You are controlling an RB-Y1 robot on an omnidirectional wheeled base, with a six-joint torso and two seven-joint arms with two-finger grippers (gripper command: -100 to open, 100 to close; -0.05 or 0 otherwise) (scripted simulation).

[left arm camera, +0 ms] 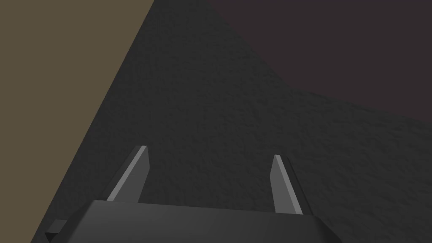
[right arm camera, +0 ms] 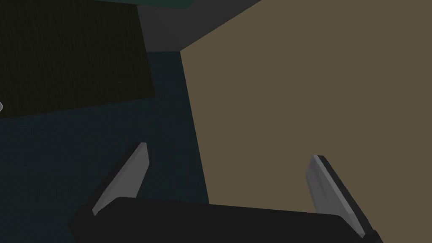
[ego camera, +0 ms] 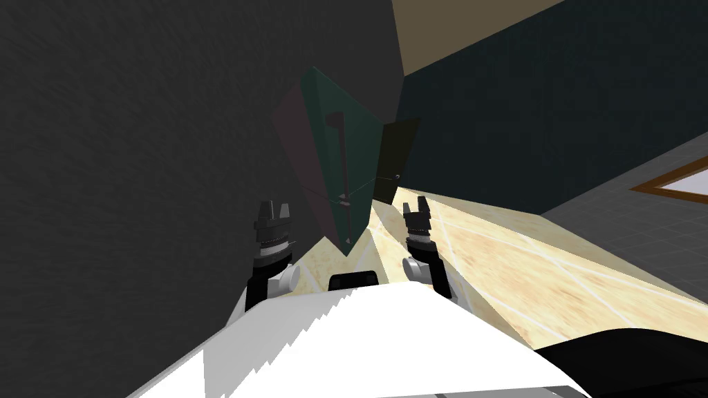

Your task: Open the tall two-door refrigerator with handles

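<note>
The tall refrigerator (ego camera: 346, 148) stands ahead in the head view. It has a dark green front, a brownish side, and a long dark handle (ego camera: 338, 141) running down it above a shorter one. Both arms are held in front of me, short of the refrigerator and touching nothing. My left gripper (ego camera: 274, 207) is open to the left of the refrigerator's foot, and its wrist view shows the fingers (left arm camera: 135, 168) apart before a dark grey wall. My right gripper (ego camera: 415, 204) is open to the right of the foot, with nothing between its fingers (right arm camera: 130, 173).
A dark grey wall (ego camera: 138, 173) runs close along my left. A dark door (ego camera: 395, 159) with a small knob stands just right of the refrigerator, open in front of a dark blue wall (ego camera: 553, 103). Pale tan floor (ego camera: 518, 256) stretches ahead and to the right.
</note>
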